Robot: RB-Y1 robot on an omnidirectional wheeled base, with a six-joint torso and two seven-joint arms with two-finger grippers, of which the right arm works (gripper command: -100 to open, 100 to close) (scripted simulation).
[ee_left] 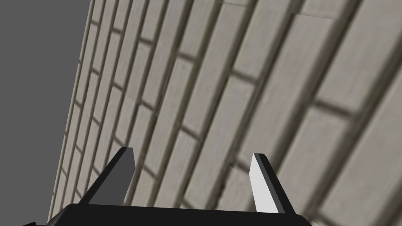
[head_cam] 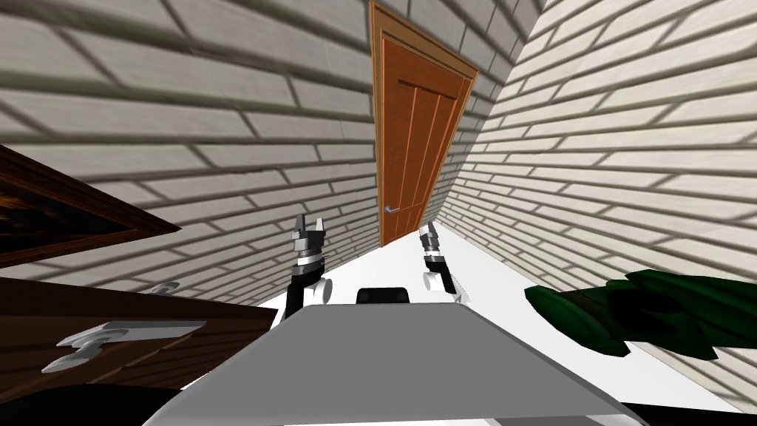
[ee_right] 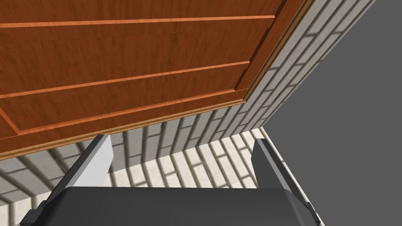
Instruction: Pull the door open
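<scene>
Two pairs of fingers stand open, and neither pair holds or touches anything. The right gripper [ee_right: 181,139] has its fingers [ee_right: 96,159] spread about a third of its wrist view apart, with only air between them. Beyond them lies the orange-brown wooden door [ee_right: 117,70], showing its panel grooves and paler frame [ee_right: 271,64]. Past the frame's edge is a light brick wall [ee_right: 176,137]. The left gripper [ee_left: 191,152] is spread just as wide, and its fingers [ee_left: 265,184] point at the brick wall on the left side without touching it.

From the head camera, both arms reach forward side by side over the white floor [head_cam: 480,296]. The left arm is close to the left wall and the right arm is nearer the door. The door stands at the far end of the corridor, shut in its frame, with brick wall on either side. Its small blue-grey door handle [head_cam: 392,209] sits on the door's left side. In the head view the handle is up and to the left of the right gripper's fingers, apart from them.

At the near left is a dark brown wooden panel [head_cam: 185,347] carrying a grey lever [head_cam: 111,340], and above it is a dark picture-like border [head_cam: 74,222]. At the near right, dark green plant leaves [head_cam: 650,314] hang over the floor by the right wall.
</scene>
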